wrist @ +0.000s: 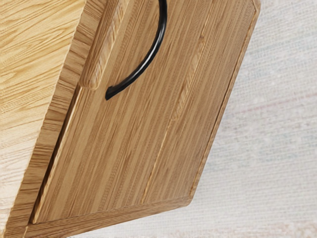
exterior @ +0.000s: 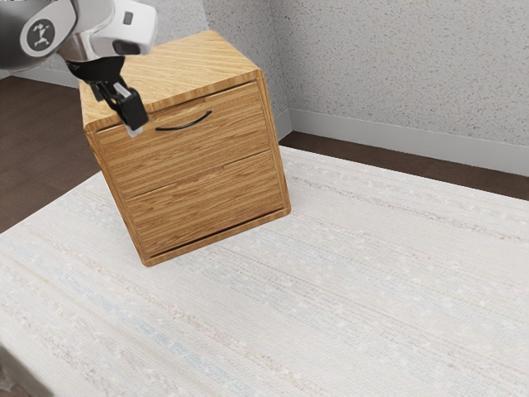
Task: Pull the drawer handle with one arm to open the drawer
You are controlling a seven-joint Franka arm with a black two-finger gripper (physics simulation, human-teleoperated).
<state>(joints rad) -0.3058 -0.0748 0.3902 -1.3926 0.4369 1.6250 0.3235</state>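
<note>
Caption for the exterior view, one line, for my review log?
Jaws of the arm hover just beside the black handle of the top drawer of a wooden cabinet on a pale table.

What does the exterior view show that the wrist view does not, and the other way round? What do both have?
The exterior view adds the gripper, beside the handle's end at the exterior view's left. It also adds the wall and the dark floor.
The wrist view adds a close look at that handle end, lying against the wooden front.
Both share the cabinet, the black handle and the pale table.
</note>
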